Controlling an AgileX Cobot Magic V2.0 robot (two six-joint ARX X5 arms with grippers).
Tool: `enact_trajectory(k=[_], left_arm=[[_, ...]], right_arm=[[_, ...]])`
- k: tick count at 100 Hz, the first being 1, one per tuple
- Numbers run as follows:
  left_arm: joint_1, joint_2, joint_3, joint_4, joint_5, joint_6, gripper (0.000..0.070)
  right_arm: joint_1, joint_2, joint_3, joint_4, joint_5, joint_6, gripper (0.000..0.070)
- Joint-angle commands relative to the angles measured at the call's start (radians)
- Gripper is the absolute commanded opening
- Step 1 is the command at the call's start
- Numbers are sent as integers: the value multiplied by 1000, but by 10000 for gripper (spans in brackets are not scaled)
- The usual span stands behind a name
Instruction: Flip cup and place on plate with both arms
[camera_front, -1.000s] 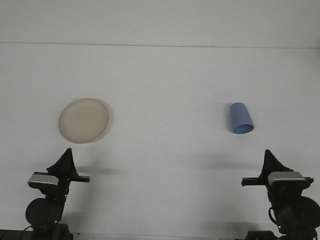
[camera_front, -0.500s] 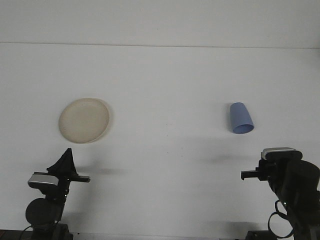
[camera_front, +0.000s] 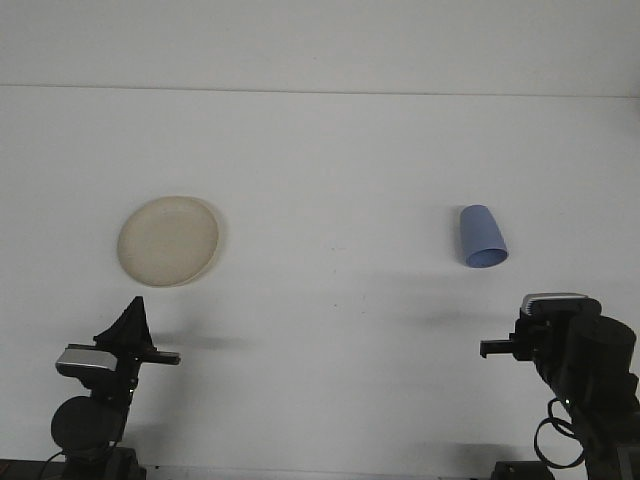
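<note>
- White table (camera_front: 330, 170) fills nearly the whole front view; a faint horizontal seam runs across near the top edge. No writing, brand or label readable anywhere.
- Right arm (camera_front: 585, 385) at bottom right corner, dark body with a pale grey cap on top, cable looped below it. It sits nearer the camera than the cup, well apart from it, not touching anything on the table.
- Right gripper (camera_front: 497, 348): only a short dark stub pokes out to the left of the arm body; fingers not resolvable, cannot tell whether apart or together.
- Left arm (camera_front: 92, 400) at bottom left corner, dark round joint, grey band at the wrist.
- Left gripper (camera_front: 130, 322): dark pointed shape aimed up toward the plate, holding nothing; seen edge-on, cannot tell whether fingers are apart or together.
- Cream plate (camera_front: 168, 241) lies flat on the left half of the table, round, nothing on it, beyond the left gripper and apart from it.
- Blue cup (camera_front: 482, 237) lies on its side on the right half, far from the plate. Long axis runs roughly away from the camera, tilted slightly; wide open mouth faces the camera and a bit right, narrower base points away toward the far edge.
</note>
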Motion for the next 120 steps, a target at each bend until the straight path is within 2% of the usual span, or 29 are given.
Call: enact_trajectory(k=[1,17,24,41,62,83,120], left_arm=[[0,-2,-20,11,0,7,12],[0,-2,-20,11,0,7,12],[0,-2,-20,11,0,7,12],[0,-2,-20,11,0,7,12],[0,-2,-20,11,0,7,12],[0,-2,-20,11,0,7,12],[0,-2,-20,11,0,7,12]], right_arm=[[-2,3,14,8,0,15,51],[-2,2,14,8,1,13,385],[-2,2,14,8,1,13,458],[-2,2,14,12,5,13,466],[-19,37,13,114,75,5,467],[-59,139,11,277,73,-18,467],[-172,354,-46,564,-111,-67,467]])
